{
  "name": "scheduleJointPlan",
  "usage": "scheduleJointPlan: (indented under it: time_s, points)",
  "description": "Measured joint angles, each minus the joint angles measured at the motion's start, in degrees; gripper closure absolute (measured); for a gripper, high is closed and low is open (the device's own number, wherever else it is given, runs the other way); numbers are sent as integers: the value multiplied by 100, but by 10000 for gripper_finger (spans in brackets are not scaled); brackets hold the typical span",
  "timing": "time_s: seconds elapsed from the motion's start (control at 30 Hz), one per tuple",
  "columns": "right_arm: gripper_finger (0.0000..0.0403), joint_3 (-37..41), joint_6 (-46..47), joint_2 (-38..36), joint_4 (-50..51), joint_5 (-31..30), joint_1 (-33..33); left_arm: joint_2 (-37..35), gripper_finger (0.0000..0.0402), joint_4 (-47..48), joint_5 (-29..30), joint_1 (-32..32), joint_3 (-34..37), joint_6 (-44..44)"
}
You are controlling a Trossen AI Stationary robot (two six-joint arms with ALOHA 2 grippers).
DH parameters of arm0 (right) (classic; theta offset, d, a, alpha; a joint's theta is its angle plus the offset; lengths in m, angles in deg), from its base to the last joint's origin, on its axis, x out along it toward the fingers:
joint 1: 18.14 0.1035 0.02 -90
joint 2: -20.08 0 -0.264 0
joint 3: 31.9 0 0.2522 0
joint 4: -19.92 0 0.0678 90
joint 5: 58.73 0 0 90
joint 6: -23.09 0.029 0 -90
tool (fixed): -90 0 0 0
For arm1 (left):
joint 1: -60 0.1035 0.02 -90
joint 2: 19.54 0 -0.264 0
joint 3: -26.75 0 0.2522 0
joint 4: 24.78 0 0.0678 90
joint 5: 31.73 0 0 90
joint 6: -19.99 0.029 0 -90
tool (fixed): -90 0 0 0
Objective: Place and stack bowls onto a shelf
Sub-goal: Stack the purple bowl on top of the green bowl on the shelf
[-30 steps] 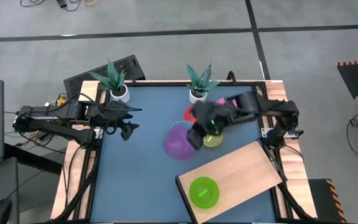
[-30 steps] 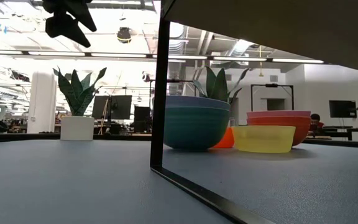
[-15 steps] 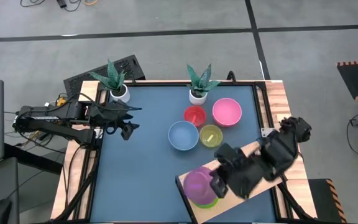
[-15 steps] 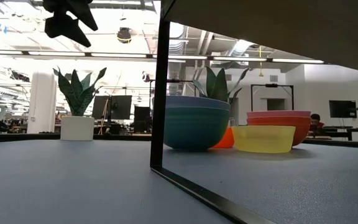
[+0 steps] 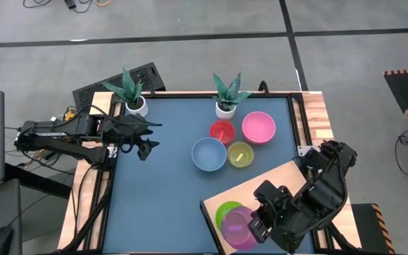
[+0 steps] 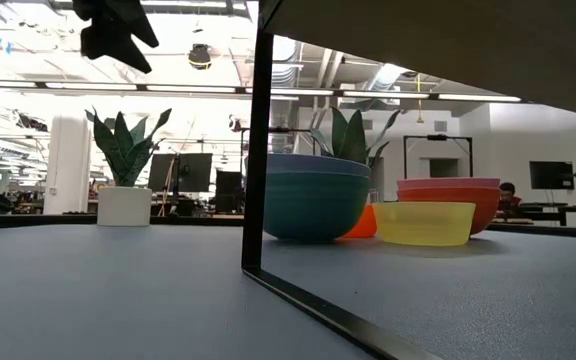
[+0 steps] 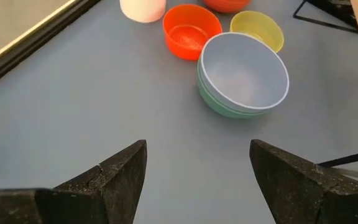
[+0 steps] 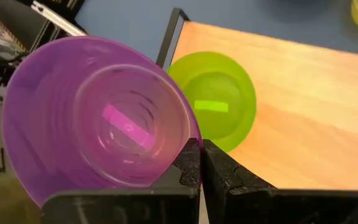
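One bowl is on the shelf (image 5: 275, 185) now: the lime green bowl (image 5: 227, 212), which sits near the end of the wooden board. A second one is almost there. The right pincer (image 8: 199, 163) pinches the rim of the purple bowl (image 5: 238, 227) and holds it over the shelf. In the high view the purple bowl partly covers the green one. It looks tilted and a bit off to one side, not yet resting inside. I think the next job is to line it up over the green bowl and let it down so the two stack.

More bowls wait on the blue tabletop (image 5: 161, 184). The light blue bowl (image 5: 209, 154) sits inside a dark green bowl (image 7: 219, 107), which shows in the left wrist view. Just beside it are the small red bowl (image 5: 222, 132), the yellow-green bowl (image 5: 240, 155) and the pink bowl (image 5: 258, 127). Two plant pots stand at the back edge.

The left pincer (image 7: 194, 177) hangs over the left side of the tabletop with its fingers spread wide and nothing in them.

So the job is not even half done, I think. One bowl is placed, one is on its way, and the rest have to go up.
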Motion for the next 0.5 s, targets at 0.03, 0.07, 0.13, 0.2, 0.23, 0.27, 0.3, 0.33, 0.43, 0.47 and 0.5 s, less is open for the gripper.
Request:
scheduleJointPlan:
  time_s: [0.03, 0.07, 0.13, 0.2, 0.23, 0.27, 0.3, 0.33, 0.43, 0.47, 0.5]
  points:
    - [381, -2, 0, -7, 0, -2, -7, 1, 132, -7, 0, 0, 0, 30]
    - [381, -2, 4, -9, 2, -2, -22, 1, 132, -21, 0, 0, 0, 42]
    - [381, -2, 15, -8, -4, -2, -50, 0, 132, -59, 0, 0, 0, 42]
    - [381, -2, 15, -7, -2, -2, -84, 1, 132, -62, -4, 0, 0, 42]
    - [381, 13, 11, -9, -5, -6, -104, 0, 132, -62, -11, 0, 0, 42]
    - [381, 78, -9, -19, -7, -2, -139, 1, 132, -61, -11, 0, 0, 43]
    - [381, 155, -7, -20, -2, 11, -185, 1, 132, -62, -11, 0, 0, 44]
    - [381, 258, -8, -19, -1, 87, -227, 1, 132, -62, -11, 0, 0, 44]
    - [381, 544, -96, -2, -4, 467, -364, 1, 132, -62, -11, 0, 0, 44]
    - [381, 630, -139, -4, -37, 553, -404, 1, 132, -62, -11, 0, 0, 44]
    - [381, 707, -166, -4, -89, 574, -447, 1, 132, -62, -11, 0, 0, 44]
